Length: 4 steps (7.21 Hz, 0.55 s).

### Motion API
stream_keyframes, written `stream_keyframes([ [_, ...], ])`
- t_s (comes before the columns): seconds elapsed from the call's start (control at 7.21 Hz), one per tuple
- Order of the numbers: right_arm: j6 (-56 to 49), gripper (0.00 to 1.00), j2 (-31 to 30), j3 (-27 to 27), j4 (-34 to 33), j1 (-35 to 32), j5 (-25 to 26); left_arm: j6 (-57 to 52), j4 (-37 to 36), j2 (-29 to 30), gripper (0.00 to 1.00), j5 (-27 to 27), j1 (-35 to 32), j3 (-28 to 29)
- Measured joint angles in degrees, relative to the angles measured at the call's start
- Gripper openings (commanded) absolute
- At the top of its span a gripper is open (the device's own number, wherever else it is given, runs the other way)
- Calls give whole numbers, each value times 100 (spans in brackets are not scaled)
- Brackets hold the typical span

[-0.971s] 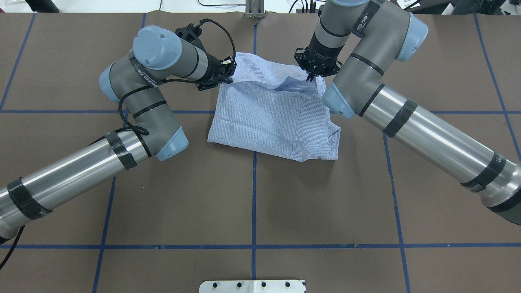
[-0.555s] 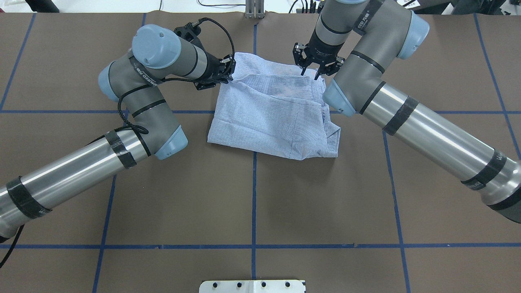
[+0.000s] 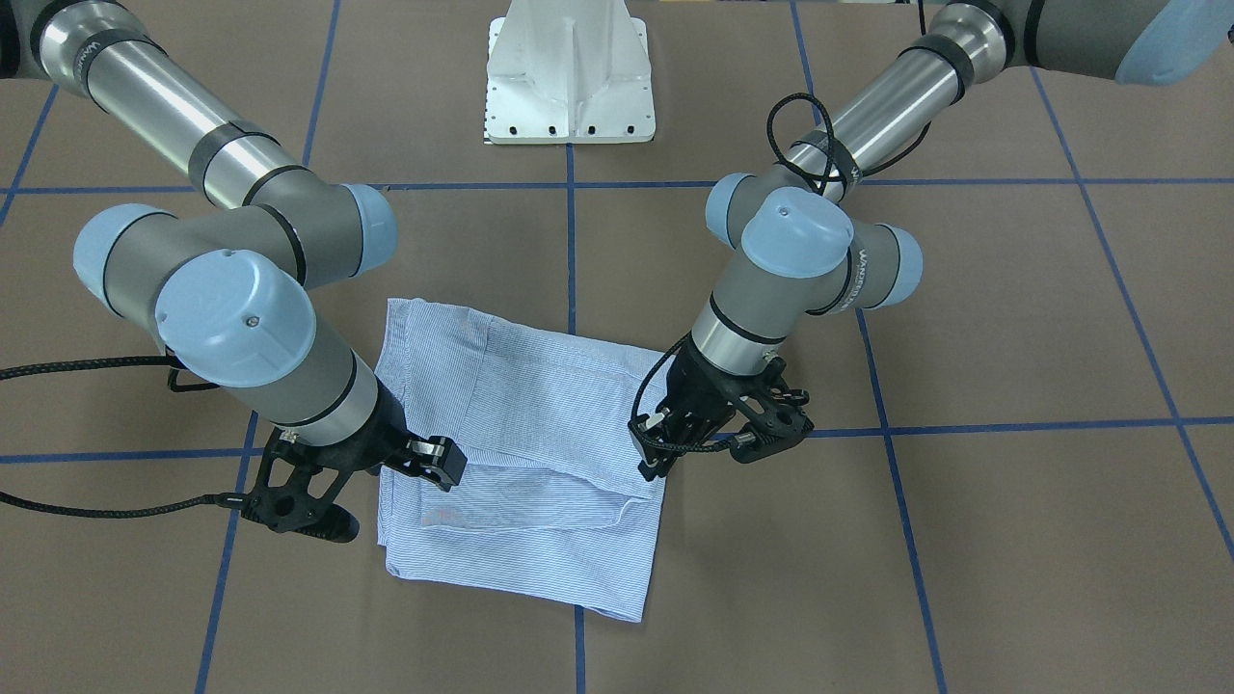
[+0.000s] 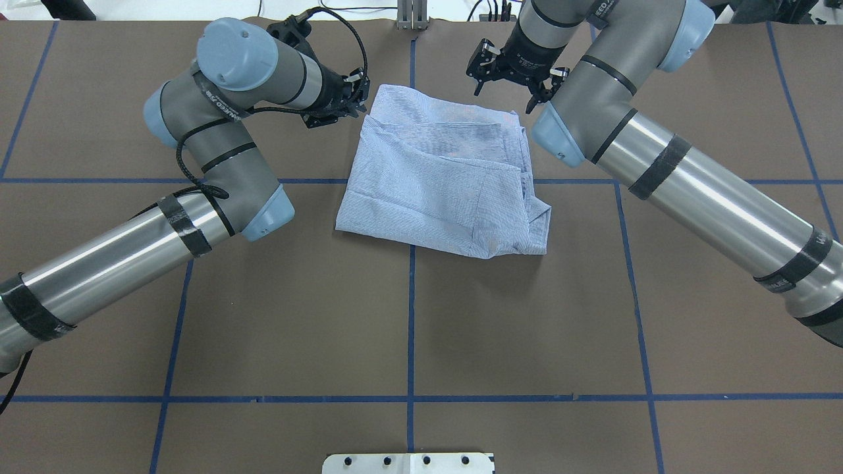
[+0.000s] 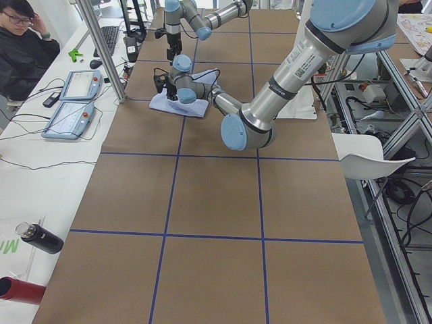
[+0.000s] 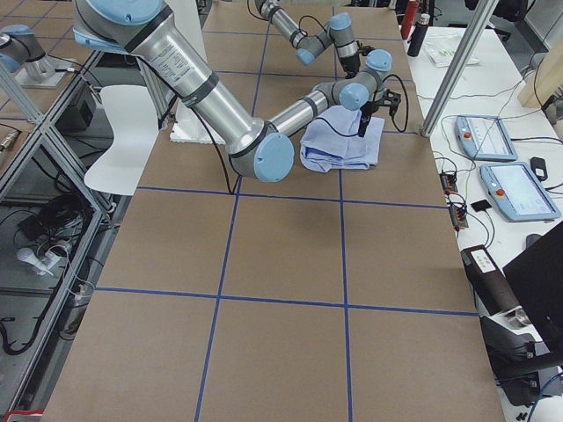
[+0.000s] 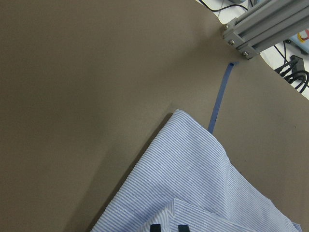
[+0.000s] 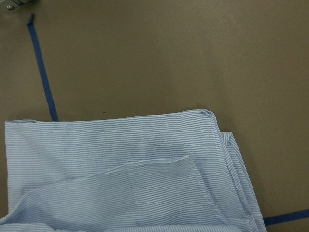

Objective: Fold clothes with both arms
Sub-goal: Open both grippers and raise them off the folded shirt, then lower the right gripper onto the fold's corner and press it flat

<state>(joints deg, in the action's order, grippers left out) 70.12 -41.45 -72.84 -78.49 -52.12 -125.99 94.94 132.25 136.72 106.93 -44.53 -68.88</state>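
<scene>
The light-blue striped shirt [image 4: 441, 171] lies folded into a rough rectangle on the brown table, far of centre; it also shows in the front view [image 3: 521, 453]. My left gripper [image 4: 355, 99] hovers just off the shirt's far left corner, holding nothing. In the left wrist view [image 7: 168, 227] its two tips stand a little apart over the cloth [image 7: 193, 183]. My right gripper [image 4: 504, 92] is open wide and empty above the far right corner; it also shows in the front view [image 3: 386, 492]. The right wrist view shows only the flat shirt [image 8: 120, 183], no fingers.
Blue tape lines [image 4: 411, 316] cross the table. The white pedestal base [image 3: 569, 77] stands on the robot's side. An aluminium post [image 4: 412, 13] stands at the far edge behind the shirt. An operator [image 5: 20, 47] and teach pendants [image 5: 67, 101] are beside the far edge.
Both grippers let go of the shirt's far edge and pulled back toward the table's far side. The lifted far edge has settled flat on the table.
</scene>
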Motion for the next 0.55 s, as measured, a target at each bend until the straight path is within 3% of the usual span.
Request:
stream_keyframes([
  [0.14,-35,100,-32,-83,-7,8,-5,-10,-24,-5,78,143,-81,-12],
  [0.28,-171,100,-104,-128,56,25,1,-21,-64,-13,89,366,-184,-40],
  [0.55,-667,100,-478,-139,721,141,20,-22,-272,-18,92,542,-284,-233],
])
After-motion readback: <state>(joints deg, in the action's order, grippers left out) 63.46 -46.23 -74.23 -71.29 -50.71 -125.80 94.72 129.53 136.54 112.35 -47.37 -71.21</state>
